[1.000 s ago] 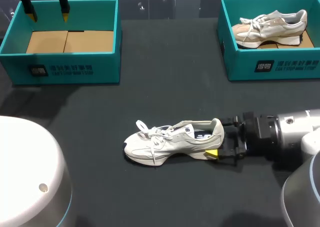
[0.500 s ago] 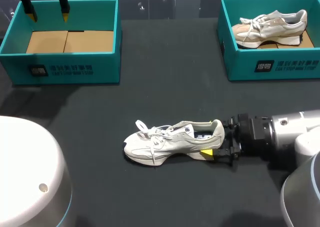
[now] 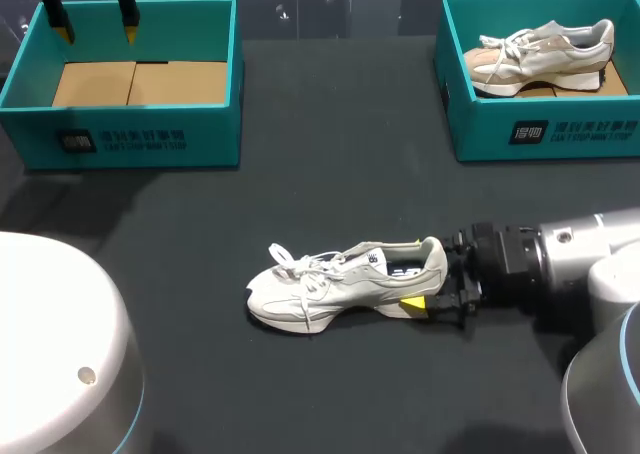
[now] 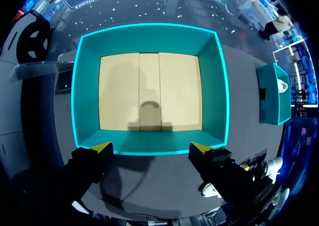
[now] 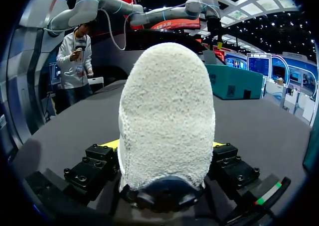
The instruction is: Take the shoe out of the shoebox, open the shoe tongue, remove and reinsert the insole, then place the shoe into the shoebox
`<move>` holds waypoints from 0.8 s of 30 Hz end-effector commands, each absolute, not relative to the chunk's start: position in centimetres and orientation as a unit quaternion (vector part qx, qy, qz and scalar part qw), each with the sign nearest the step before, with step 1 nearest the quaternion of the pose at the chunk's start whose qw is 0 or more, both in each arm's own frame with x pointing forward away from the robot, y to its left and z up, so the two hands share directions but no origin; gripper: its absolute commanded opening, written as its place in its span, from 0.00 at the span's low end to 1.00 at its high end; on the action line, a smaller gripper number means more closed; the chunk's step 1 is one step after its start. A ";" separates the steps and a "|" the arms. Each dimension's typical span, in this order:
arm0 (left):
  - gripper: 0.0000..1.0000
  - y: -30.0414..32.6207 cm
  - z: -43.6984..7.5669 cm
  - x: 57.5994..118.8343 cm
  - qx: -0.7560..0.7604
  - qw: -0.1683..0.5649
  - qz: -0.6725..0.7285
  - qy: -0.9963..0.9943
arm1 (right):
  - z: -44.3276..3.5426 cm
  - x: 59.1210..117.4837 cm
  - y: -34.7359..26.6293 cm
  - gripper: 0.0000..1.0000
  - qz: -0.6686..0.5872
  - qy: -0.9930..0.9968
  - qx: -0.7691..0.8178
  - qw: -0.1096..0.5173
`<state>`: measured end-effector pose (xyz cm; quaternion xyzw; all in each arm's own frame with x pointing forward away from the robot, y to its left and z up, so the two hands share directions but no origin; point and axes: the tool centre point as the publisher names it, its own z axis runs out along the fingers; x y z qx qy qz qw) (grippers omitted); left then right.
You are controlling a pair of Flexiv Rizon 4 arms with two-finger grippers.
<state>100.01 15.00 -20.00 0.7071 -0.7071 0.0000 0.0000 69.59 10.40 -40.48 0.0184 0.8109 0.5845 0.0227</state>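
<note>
A pale grey-white sneaker [image 3: 340, 279] lies on its sole in the middle of the dark table, toe to the left. My right gripper [image 3: 416, 272] comes in from the right and is shut on the shoe's heel, one yellow tip on each side. In the right wrist view the fuzzy heel [image 5: 167, 116] fills the space between the fingers [image 5: 99, 159], which press on both its sides. My left gripper [image 3: 95, 14] hangs open above the near side of the empty teal shoebox [image 3: 130, 134], nothing between its yellow tips [image 4: 102, 147]. That box [image 4: 149, 37] shows a bare cardboard floor.
A second teal shoebox [image 3: 560, 134] stands at the back right with another beige sneaker [image 3: 545, 54] in it. Bare dark table lies between the two boxes and in front of the held shoe.
My right gripper has slid left along the heel and its fingers have come in against it. The shoe has shifted slightly left. The left arm has not moved.
</note>
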 end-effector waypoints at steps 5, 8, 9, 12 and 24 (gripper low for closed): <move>1.00 15.0 -20.0 100.0 0.707 0.000 0.000 -0.707 | -40.6 69.5 10.4 0.00 0.583 0.812 0.023 0.020; 1.00 15.0 -20.0 100.0 0.707 0.000 0.000 -0.707 | -40.6 69.5 10.4 0.00 0.583 0.812 0.023 0.020; 1.00 15.0 -20.0 100.0 0.707 0.000 0.000 -0.707 | -40.6 69.5 10.4 0.00 0.583 0.812 0.023 0.020; 1.00 15.0 -20.0 100.0 0.707 0.000 0.000 -0.707 | -40.6 69.5 10.4 0.00 0.583 0.812 0.023 0.020; 1.00 11.8 -18.9 97.5 0.746 -0.028 0.004 -0.666 | -40.6 69.5 10.4 0.00 0.583 0.812 0.023 0.020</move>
